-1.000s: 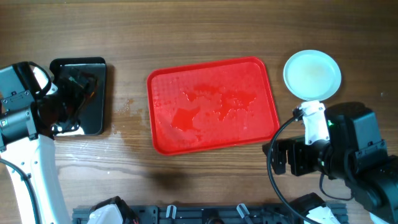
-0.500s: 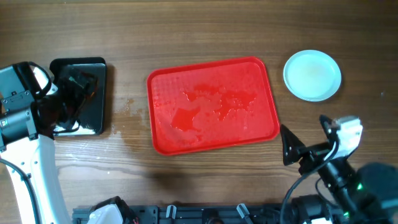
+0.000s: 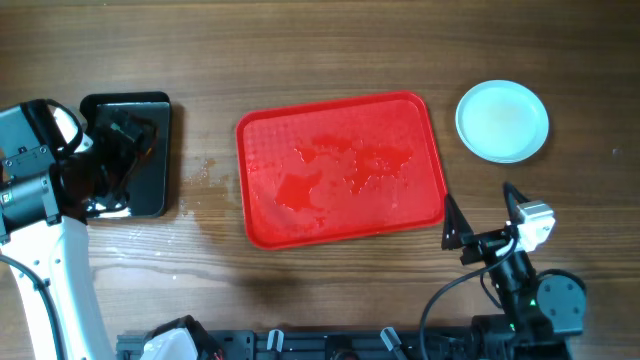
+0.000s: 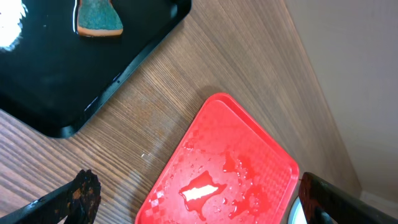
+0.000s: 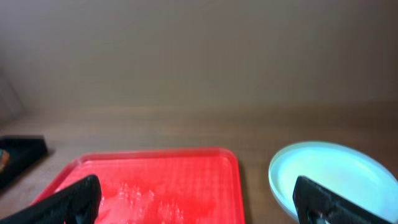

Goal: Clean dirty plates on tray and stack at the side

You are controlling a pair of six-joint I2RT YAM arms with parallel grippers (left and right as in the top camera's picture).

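Observation:
The red tray (image 3: 340, 170) lies mid-table and carries only puddles and drops of water. To its right, off the tray, a round pale mint plate (image 3: 502, 121) rests on the wood and looks clean on top; I cannot tell whether others lie under it. My right gripper (image 3: 480, 212) hangs open and empty near the front edge, below the plate and off the tray's right corner. In the right wrist view its gripper (image 5: 196, 199) frames the tray (image 5: 155, 180) and the plate (image 5: 329, 174). My left gripper (image 3: 120, 160) is open and empty over the black tray.
A glossy black tray (image 3: 128, 155) sits at the far left, and in the left wrist view a teal sponge (image 4: 98, 18) lies in it. Drops of water mark the wood left of the red tray. Arm bases and cables line the front edge.
My right arm has turned and moved in from the front edge, its open gripper now pointing at the tray and plate. The left arm has not moved.

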